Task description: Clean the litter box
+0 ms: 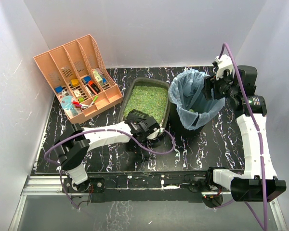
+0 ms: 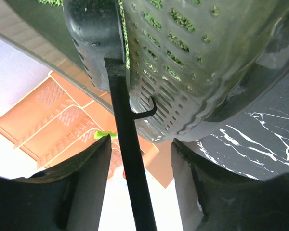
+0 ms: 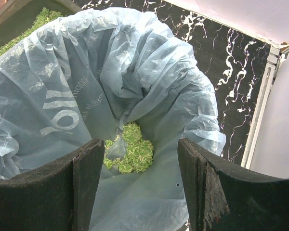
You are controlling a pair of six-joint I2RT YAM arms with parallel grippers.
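Gaping: left claw (image 2: 140, 149) astride scoop handle (image 2: 130, 168), litter box (image 1: 125, 100) rim; right claw (image 3: 140, 159) over bin (image 1: 175, 94).

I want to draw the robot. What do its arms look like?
The left arm and right arm are white tubes with chunky black joints. A purple cable loops along each one. The jaws are flat, black and blocky.
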